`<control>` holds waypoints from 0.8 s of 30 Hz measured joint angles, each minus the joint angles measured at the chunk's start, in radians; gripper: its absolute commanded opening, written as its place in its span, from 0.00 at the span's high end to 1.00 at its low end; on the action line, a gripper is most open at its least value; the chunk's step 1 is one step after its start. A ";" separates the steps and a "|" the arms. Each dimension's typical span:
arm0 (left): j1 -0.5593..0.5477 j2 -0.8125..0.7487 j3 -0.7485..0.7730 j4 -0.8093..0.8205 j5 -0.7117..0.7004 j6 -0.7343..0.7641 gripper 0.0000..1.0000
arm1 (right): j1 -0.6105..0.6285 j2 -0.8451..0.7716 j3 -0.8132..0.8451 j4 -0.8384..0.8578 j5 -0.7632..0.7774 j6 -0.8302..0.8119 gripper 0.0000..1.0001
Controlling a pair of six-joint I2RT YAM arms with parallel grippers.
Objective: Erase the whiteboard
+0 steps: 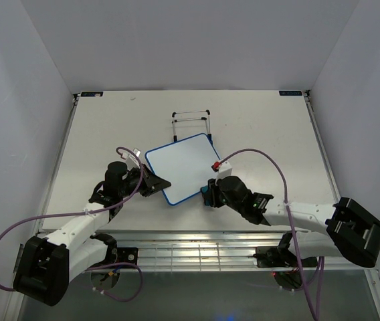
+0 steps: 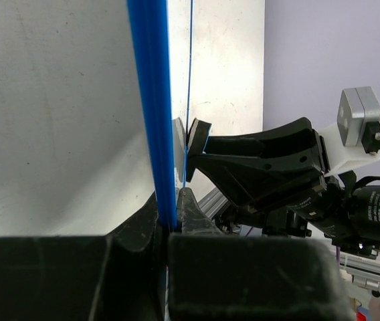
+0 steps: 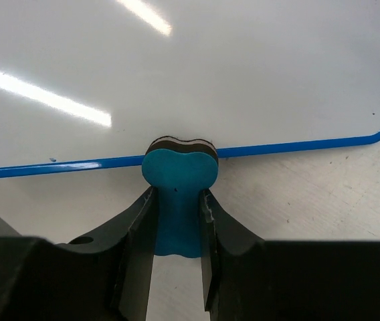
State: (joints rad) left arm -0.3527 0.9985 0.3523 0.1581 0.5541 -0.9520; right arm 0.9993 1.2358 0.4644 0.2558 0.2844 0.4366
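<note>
The whiteboard is white with a thin blue frame and lies askew mid-table; no writing shows on its face. My left gripper is shut on its near-left edge. In the left wrist view the blue frame runs edge-on between the left gripper's jaws. My right gripper is shut on the blue bone-shaped eraser. The eraser's dark pad touches the board's near-right frame edge. The right wrist view shows the clean board face above the right gripper.
A thin silver-grey rod stand with black joints sits just behind the board. The grey side walls close in the table on left and right. A metal rail runs along the near edge between the arm bases.
</note>
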 measured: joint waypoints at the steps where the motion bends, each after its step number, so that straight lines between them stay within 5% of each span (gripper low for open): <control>1: 0.000 0.000 0.000 0.000 0.000 -0.001 1.00 | 0.008 0.000 0.009 -0.013 0.002 -0.007 0.92; 12: 0.000 0.013 0.000 0.000 0.016 -0.004 1.00 | 0.154 0.003 0.074 -0.049 0.008 -0.056 0.92; 24: -0.001 0.015 0.000 0.014 0.023 0.071 1.00 | 0.163 0.070 0.188 -0.173 0.000 -0.111 0.92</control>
State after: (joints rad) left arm -0.3538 1.0138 0.3527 0.1719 0.5770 -0.8806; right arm 1.1622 1.3056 0.6525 0.0830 0.2844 0.3256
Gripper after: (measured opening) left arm 0.110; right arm 0.329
